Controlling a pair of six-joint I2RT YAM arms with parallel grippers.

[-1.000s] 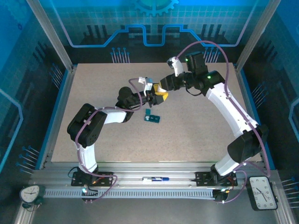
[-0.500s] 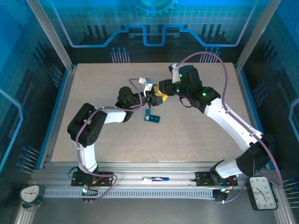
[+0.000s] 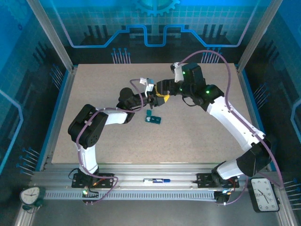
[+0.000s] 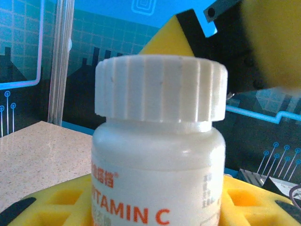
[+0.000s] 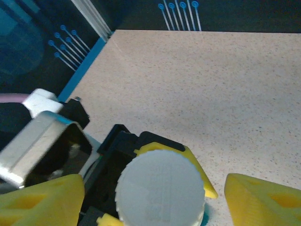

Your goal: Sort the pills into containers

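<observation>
The left jaws clamp a white plastic bottle (image 4: 157,165) lettered "VITAMIN C" in orange. Its body sits between two yellow foam pads (image 4: 56,207) at the bottom of the left wrist view, and its ribbed white cap (image 5: 160,188) is on. The right jaws stand wide around that cap. In the right wrist view one yellow fingertip (image 5: 42,200) sits at lower left and the other at lower right, each with a gap to the cap's rim. Seen from the left wrist, a yellow finger of the right arm rises behind the cap and another blurs across the upper right corner.

From overhead, both sets of jaws meet just above the middle of the speckled beige worktop (image 3: 197,136). The left arm (image 3: 89,127) reaches in from lower left and the right arm (image 3: 230,113) arches in from lower right. The small dark teal plastic pill box (image 3: 153,119), a short strip of compartments, lies flat on the worktop just below the bottle in the frame. It is near both jaws but apart from them, and its contents are too small to tell.

Along the bottom edge, a blue-and-white pen (image 3: 157,180) lies on the aluminium rail (image 3: 188,181) between the arm bases. A round clock (image 3: 29,195) sits at lower left and a square clock (image 3: 264,194) at lower right.
</observation>
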